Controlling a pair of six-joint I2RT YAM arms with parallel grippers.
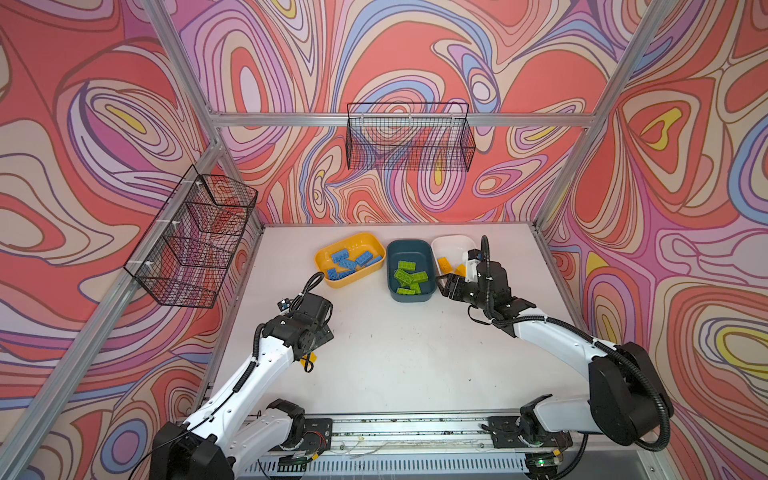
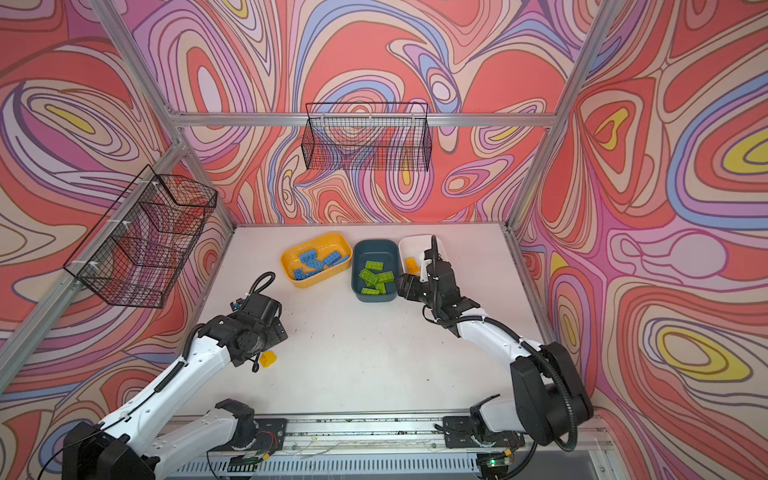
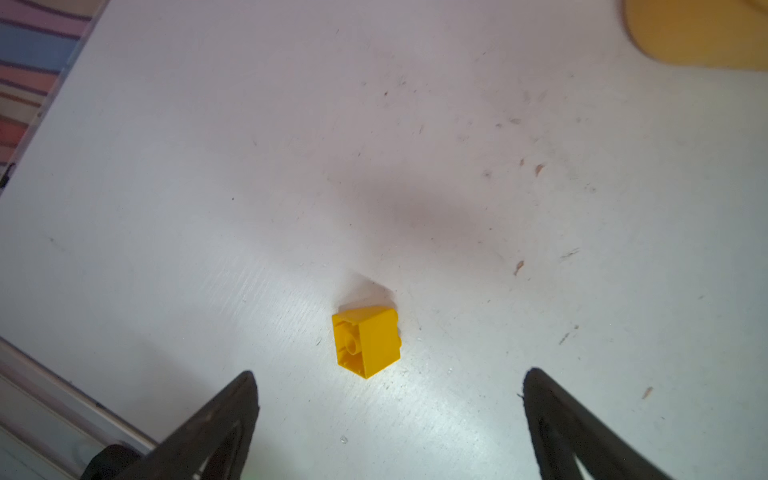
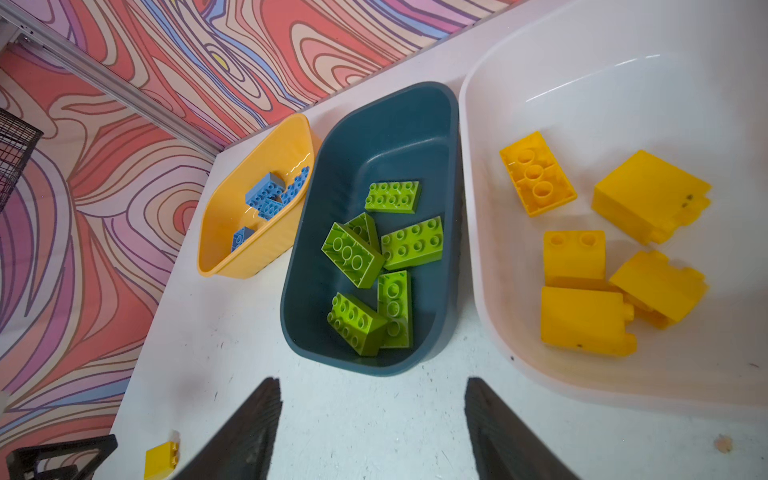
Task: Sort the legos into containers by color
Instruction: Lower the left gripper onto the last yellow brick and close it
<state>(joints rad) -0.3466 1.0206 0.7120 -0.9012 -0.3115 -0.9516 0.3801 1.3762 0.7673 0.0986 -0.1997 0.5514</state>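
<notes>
Yellow short brick (image 3: 368, 340) is the only lego loose on the surface (image 1: 415, 353). It's tipped on its side, hollow underside showing. My left pincer (image 3: 390, 372) hangs just behind it with jaws spread wide and nothing between them. The brick lies roughly centred ahead of the tips, and I see no contact.

My right pincer (image 4: 372, 386) also stands apart and carries nothing. It hangs over bare surface just short of the teal tub (image 4: 386, 124), near where that meets the white tub (image 4: 582, 83).

The tubs sit in a row at the far side: yellow tub (image 4: 286, 141), teal, white. They're close together; I can't tell if they touch. Contents: blue bricks (image 4: 270, 193) in the yellow tub, six green bricks (image 4: 353, 253) in the teal one, five yellow bricks (image 4: 582, 320) in the white one.

In both top views the left arm (image 1: 270, 357) hides its own pincer.
</notes>
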